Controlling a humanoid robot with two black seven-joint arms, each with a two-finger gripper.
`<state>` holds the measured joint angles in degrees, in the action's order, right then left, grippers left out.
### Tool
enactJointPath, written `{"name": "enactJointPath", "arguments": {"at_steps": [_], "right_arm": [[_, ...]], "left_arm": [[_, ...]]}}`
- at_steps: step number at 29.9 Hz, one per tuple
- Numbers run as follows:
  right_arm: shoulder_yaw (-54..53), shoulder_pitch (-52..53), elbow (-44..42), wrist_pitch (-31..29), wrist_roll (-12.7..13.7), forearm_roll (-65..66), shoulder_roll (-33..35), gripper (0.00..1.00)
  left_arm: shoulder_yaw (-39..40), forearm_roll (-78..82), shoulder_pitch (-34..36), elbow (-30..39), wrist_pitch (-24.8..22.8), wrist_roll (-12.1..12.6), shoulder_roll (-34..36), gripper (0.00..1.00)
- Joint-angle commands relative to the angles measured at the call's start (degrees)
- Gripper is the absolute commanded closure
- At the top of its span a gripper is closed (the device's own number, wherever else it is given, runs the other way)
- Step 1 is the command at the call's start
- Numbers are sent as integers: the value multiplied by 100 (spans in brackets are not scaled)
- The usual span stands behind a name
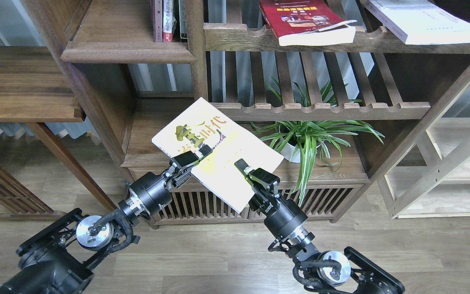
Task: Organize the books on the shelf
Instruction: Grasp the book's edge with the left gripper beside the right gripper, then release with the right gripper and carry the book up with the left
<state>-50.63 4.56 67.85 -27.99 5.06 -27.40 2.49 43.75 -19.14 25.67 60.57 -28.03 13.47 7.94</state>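
The left tool held the yellow book (218, 151) in the air in front of the bookcase, its cover up and tilted, the far corner just before the front rail of the lower slatted rack (329, 110). The left tool (192, 157) was clamped on the book's near-left edge, one finger lying over the cover beside the olive-green figure. The right tool (246, 173) was open around the near-right edge, one finger on top of the cover.

The red book (304, 20) lay flat on the upper slatted rack (239, 36), its near edge jutting over the front rail. The pale book (420, 20) lay on the same rack towards the right end, also overhanging.

The shelf (125, 51), at the upper left, carried a few upright books (167, 20) at its right end against the post.

A potted plant (304, 136) stood on the low board under the racks.
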Motion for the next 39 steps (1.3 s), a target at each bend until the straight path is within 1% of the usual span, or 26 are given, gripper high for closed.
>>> {"name": "enactJointPath", "arguments": {"at_steps": [1, 2, 3, 4, 9, 11, 12, 14, 15, 17, 18, 20, 21, 26, 29, 33, 39], "right_arm": [[18, -25, 9, -1, -14, -2, -29, 71], [18, -51, 9, -1, -22, -10, -29, 79], [18, -69, 0, -1, -31, -19, -38, 89], [27, -86, 0, -1, -49, -54, -38, 97], [89, -87, -9, -1, -58, -133, -29, 97], [89, -87, -9, -1, -58, -134, -38, 95], [80, -78, -9, -1, -58, -134, -38, 94], [80, -34, -17, -1, -58, -125, -29, 79], [71, -16, -26, -1, -58, -125, -20, 69], [19, -16, -17, -1, -58, -125, -3, 58], [1, -16, -17, -1, -58, -125, -3, 51], [1, 1, -17, -1, -58, -125, 6, 42], [-8, 19, -17, -1, -58, -125, -3, 39], [-8, 168, -26, -1, -58, -116, -3, 33], [-87, 238, -52, -1, -58, -107, 41, 26], [-368, 282, -201, -1, -58, -98, 41, 18], [-544, 397, -369, -1, -66, -98, 50, 16]], "left_arm": [[2, -2, -1, -2, 3, -2, -3, 99], [2, -2, -1, -2, 3, -2, -3, 99], [2, -2, -1, -2, 3, -2, -3, 99], [2, -2, -1, -2, 3, -2, -3, 99], [11, -2, -1, -2, 3, -2, -12, 99], [11, -2, -1, -2, 3, -2, -20, 99], [11, -2, -1, -2, 3, -2, -20, 99], [11, -2, -1, -2, 3, -2, -20, 99], [11, -2, 8, -2, 3, -2, -20, 99], [11, -2, 8, -2, 3, -2, -20, 98], [20, -2, -1, 7, 3, -2, -12, 98], [20, -2, -1, 7, 3, -11, -12, 98], [20, -2, -1, 7, 3, -11, -12, 98], [46, 7, -1, 25, 3, -28, 6, 97], [46, 51, -1, 42, 3, -28, 94, 97], [37, 77, -62, 349, 3, -63, 365, 98], [107, 182, -282, 814, 3, -108, 946, 99]]}}
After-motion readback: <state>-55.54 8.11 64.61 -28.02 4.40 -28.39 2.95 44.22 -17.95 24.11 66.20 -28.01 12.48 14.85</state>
